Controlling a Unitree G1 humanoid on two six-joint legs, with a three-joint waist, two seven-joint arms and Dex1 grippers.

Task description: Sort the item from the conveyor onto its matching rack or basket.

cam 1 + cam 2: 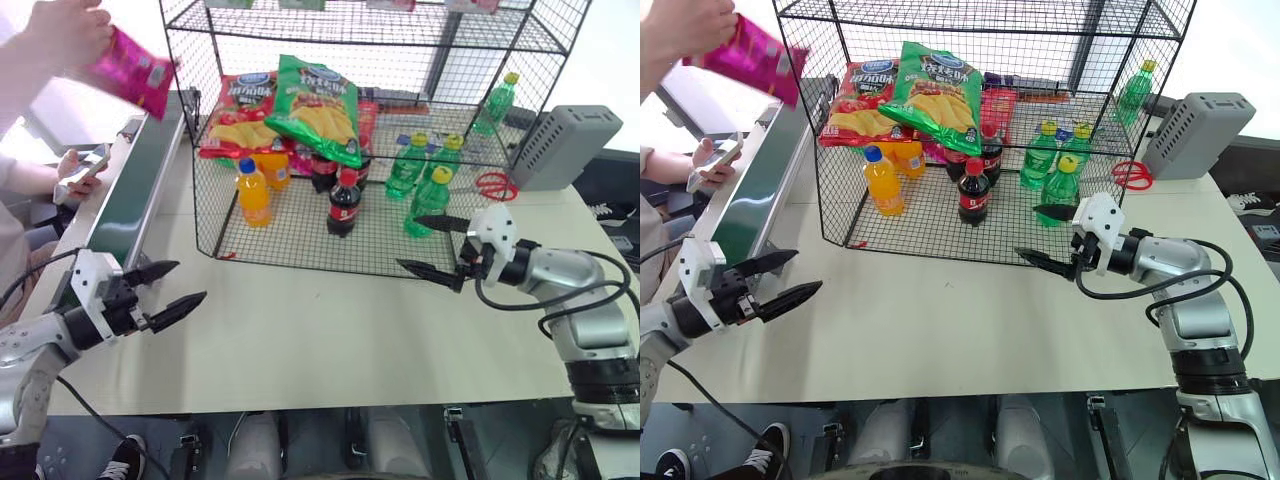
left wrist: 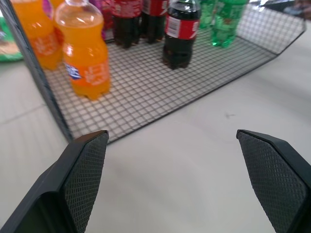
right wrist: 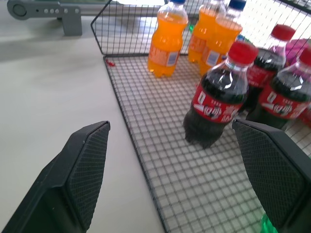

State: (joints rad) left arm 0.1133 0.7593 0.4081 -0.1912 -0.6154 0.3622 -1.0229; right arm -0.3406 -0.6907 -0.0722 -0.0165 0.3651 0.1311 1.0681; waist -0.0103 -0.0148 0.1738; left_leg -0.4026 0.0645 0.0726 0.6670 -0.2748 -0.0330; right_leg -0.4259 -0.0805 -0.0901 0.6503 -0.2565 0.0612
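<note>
Pale, matt table (image 1: 330, 340) surface, smooth and bare along its near edge, carries the equipment. Along its left edge runs the conveyor (image 1: 135, 185), a narrow dark green belt in a grey metal frame; its far end is partly hidden by a pink crisps bag.

The rack (image 1: 370, 130), black wire mesh with an open front, stands on the far half of the table. Its floor grid holds orange soda bottles (image 1: 252, 193), dark cola bottles (image 1: 343, 203) with red caps and labels, and green bottles (image 1: 428, 200) with yellow caps. On the tier above lie a glossy red crisps bag (image 1: 238, 112) and a green crisps bag (image 1: 320, 108) overlapping it. Tags at the rack's top edge are cropped and unreadable. A grey ribbed box (image 1: 565, 145) sits at the table's far right corner, with a red ring-shaped object (image 1: 494, 185) beside it, too small to identify.

The pink crisps bag (image 1: 130, 68) is held in a person's hand (image 1: 68, 30) above the conveyor's far end, clear of the belt; its printed face is largely hidden. A second hand (image 1: 80, 170) holds a phone at the conveyor's left side.

The left gripper (image 1: 168, 290) hovers over the table's near left corner, jaws spread wide, empty; its textured pads (image 2: 87, 170) are diamond-patterned. The right gripper (image 1: 440, 245) sits at the rack's front edge, jaws likewise spread, gripping nothing.
</note>
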